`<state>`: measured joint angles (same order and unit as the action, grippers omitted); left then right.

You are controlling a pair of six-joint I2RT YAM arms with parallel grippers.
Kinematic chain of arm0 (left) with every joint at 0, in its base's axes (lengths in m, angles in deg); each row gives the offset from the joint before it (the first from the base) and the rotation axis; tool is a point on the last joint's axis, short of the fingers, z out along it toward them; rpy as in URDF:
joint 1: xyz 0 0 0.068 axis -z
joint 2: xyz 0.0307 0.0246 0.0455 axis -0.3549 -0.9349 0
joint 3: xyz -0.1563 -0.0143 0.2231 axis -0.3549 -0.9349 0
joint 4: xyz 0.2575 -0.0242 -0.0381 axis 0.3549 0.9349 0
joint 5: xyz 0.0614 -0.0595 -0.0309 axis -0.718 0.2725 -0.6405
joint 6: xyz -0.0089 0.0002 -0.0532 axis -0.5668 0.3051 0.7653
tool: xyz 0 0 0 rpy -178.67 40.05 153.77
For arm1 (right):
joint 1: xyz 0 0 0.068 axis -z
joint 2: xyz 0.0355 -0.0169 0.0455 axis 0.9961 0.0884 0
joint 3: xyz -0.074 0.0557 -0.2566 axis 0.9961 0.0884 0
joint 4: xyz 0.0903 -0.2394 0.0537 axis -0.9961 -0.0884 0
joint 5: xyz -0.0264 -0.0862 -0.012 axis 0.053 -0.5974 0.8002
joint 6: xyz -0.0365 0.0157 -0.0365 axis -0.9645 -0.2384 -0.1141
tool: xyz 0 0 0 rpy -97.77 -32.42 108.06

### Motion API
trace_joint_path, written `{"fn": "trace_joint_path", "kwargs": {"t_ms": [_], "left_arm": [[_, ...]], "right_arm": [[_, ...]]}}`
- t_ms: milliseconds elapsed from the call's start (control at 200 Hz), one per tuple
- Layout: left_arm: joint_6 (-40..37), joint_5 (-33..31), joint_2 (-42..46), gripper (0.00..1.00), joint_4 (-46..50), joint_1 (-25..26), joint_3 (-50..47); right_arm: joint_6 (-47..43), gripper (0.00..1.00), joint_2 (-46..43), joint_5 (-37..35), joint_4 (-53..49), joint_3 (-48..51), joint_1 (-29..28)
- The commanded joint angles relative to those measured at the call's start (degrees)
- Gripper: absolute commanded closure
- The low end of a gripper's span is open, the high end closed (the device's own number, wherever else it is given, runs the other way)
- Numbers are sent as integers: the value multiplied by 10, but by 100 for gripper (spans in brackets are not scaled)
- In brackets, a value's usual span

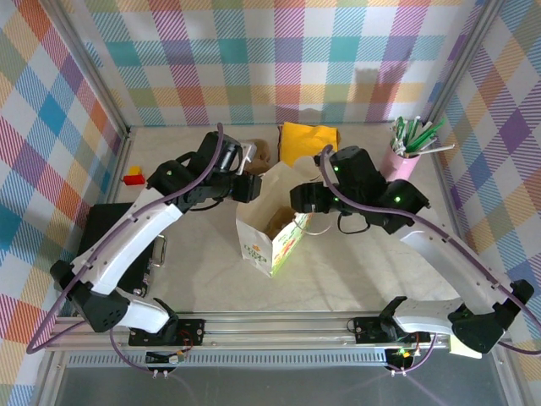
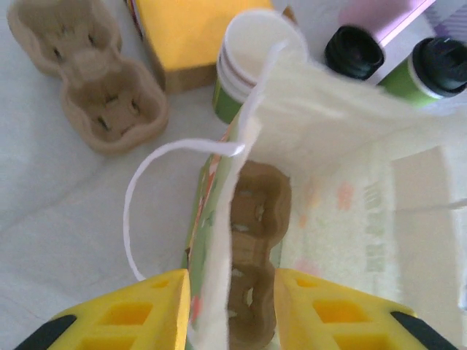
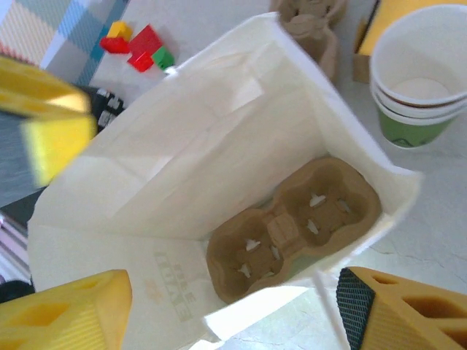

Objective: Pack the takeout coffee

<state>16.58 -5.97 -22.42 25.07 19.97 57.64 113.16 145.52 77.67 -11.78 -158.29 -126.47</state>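
Observation:
The takeout coffee [image 3: 419,80] is a green paper cup with a black lid, on the table near the pink pen holder, beyond the open white paper bag [image 3: 182,146]. A short stack of empty paper cups stands at the bag's far corner [image 2: 248,62]. A brown pulp cup tray [image 3: 292,226] lies flat on the bag's bottom. My left gripper [image 2: 230,281] straddles one wall of the bag, its yellow fingers apart with a gap beside the paper. My right gripper [image 3: 233,292] is wide open over the opposite rim of the bag. Both grippers, left [image 1: 249,186] and right [image 1: 300,203], flank the bag [image 1: 270,241].
A second pulp tray [image 2: 87,73] and a yellow box [image 2: 186,36] lie behind the bag. The pink pen holder [image 1: 404,161] stands at the back right. Small coloured blocks [image 3: 139,51] and a black object [image 1: 110,222] are to the left.

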Motion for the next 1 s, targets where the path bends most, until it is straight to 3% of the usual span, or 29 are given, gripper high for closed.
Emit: {"fn": "trace_joint_path", "kwargs": {"t_ms": [0,380,585,995], "left_arm": [[-9,-72,14,65,25,45,41],[10,20,-108,80,0,93,52],[3,16,-173,89,23,94,43],[13,43,-188,97,-23,77,-56]], "right_arm": [[51,25,-14,5,32,23,21],[91,28,-4,78,68,77,72],[94,31,3,89,83,98,80],[91,40,8,98,94,122,88]]}}
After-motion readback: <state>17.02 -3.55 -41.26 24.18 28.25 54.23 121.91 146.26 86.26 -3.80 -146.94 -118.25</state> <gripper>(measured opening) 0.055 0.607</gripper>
